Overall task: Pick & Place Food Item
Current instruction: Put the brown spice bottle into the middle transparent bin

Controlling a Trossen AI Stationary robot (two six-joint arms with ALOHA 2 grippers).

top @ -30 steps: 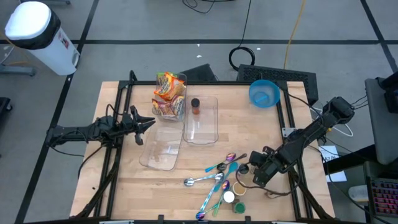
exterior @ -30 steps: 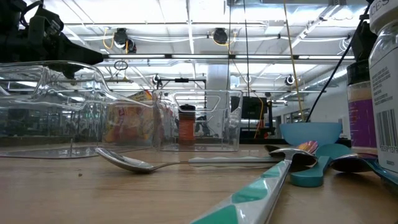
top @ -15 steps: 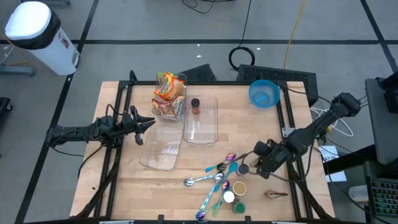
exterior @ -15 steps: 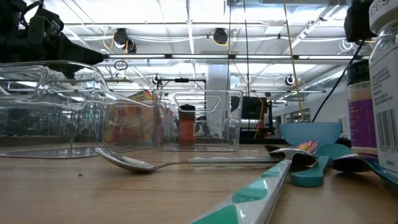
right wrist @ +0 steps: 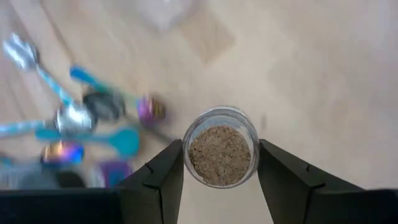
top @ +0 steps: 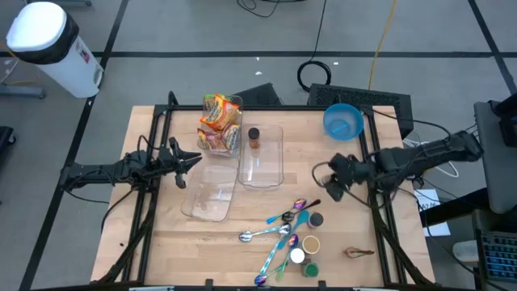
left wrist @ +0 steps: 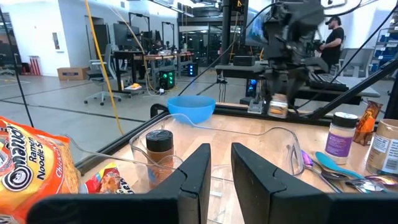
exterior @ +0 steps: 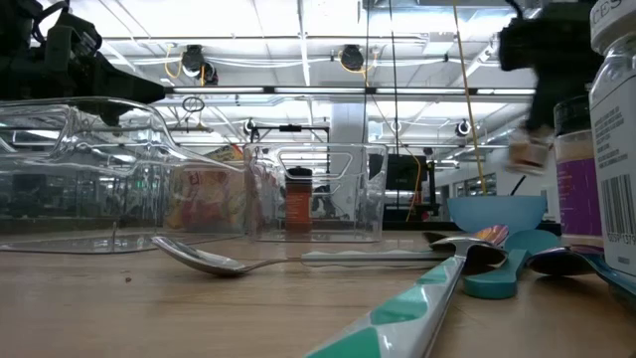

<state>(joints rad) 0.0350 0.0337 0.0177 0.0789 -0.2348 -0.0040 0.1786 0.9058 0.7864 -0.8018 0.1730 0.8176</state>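
Spice jar [right wrist: 222, 147] aloft over bare table [top: 347, 234], pinched between the two fingers of the right gripper [top: 335, 181], brown granules visible through its glass base in the right wrist view. Lifted clear of the cluster of spoons [top: 279, 234] and small jars [top: 305, 246] left near the table's front edge; pick-up apparently complete. Placement not yet made: jar well short of the clear tray [top: 262, 155], where another spice bottle [top: 254, 138] already stands at the far end. Presumed destination that tray, though the task sentence names none. Second clear tray [top: 208, 191] just to its left lying empty, and ramen noodle packets [top: 220, 124] stacked in a container at the back. Blue bowl [top: 342, 121] untouched at the far right corner. Left gripper [top: 187, 162] parked near the left edge of the trays, fingers [left wrist: 198, 171] close together with a narrow gap and nothing between them. In the low view, right gripper and jar a mere smear at upper right, possibly in motion. Remaining: carry across, lower into a container, release.
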